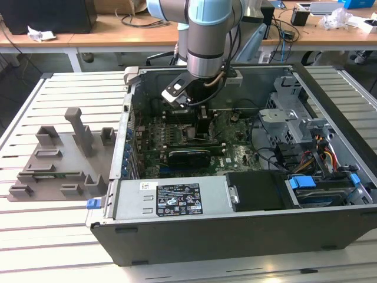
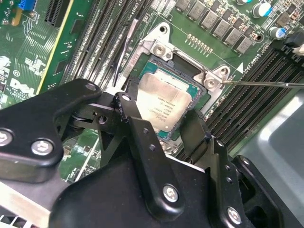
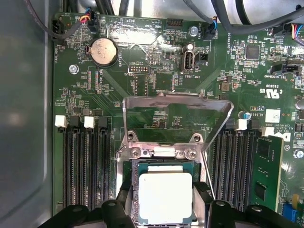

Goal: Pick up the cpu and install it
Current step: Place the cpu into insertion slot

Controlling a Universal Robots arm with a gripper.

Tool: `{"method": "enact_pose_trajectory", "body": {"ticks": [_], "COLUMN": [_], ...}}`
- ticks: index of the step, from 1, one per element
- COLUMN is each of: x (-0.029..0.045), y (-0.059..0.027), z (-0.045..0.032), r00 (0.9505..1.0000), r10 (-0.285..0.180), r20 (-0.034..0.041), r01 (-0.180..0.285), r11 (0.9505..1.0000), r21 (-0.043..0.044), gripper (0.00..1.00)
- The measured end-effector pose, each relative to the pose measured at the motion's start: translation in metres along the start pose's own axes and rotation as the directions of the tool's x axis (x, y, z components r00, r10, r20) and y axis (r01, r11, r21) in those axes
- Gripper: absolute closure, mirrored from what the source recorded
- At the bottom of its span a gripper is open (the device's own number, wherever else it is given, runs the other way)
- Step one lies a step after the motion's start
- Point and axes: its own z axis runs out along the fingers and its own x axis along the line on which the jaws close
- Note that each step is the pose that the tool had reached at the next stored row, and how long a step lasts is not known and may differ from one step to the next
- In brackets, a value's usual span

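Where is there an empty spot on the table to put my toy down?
The table's bare slats in front of the grey fixture tray, beside the computer case, are free. So is the strip behind the tray. Inside the case it is crowded: motherboard, cables, and the gripper right over the cpu.

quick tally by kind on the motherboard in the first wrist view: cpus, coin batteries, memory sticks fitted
cpu: 1
coin battery: 1
memory stick: 1
Total: 3
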Motion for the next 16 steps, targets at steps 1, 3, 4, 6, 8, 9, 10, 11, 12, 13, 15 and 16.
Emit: {"method": "enact_pose_trajectory", "body": {"ticks": [1,3,4,6,8,9,10,11,12,13,15,16], "x": [0.0005,0.0006,0.0007,0.0008,0.0014,0.0016,0.0016,0.0016,0.0016,0.0016,0.0011,0.0008], "y": [0.0000,-0.0002,-0.0006,-0.0014,-0.0024,-0.0025,-0.0025,-0.0025,-0.0026,-0.0026,-0.0030,-0.0032], "z": [-0.0001,-0.0001,0.0000,0.0000,0.0000,0.0000,0.0000,0.0000,-0.0003,-0.0014,-0.0088,-0.0143], "r00": [1.0000,1.0000,1.0000,1.0000,1.0000,1.0000,1.0000,1.0000,1.0000,1.0000,1.0000,1.0000], "r10": [0.000,0.000,0.000,0.000,0.000,0.000,0.000,0.000,0.000,0.000,0.000,0.000], "r20": [0.0001,0.0000,-0.0001,0.0000,0.0000,0.0000,0.0000,0.0000,0.0002,0.0001,0.0000,0.0001], "r01": [0.000,0.000,0.000,0.000,0.000,0.000,0.000,0.000,0.000,0.000,0.000,0.000], "r11": [1.0000,1.0000,1.0000,1.0000,1.0000,1.0000,1.0000,1.0000,1.0000,1.0000,1.0000,1.0000], "r21": [0.0000,0.0001,0.0000,0.0000,0.0000,0.0000,-0.0001,-0.0001,0.0001,0.0001,0.0000,0.0000], "gripper": [0.38,0.38,0.38,0.38,0.38,0.38,0.38,0.38,0.38,0.38,0.38,0.38]}}
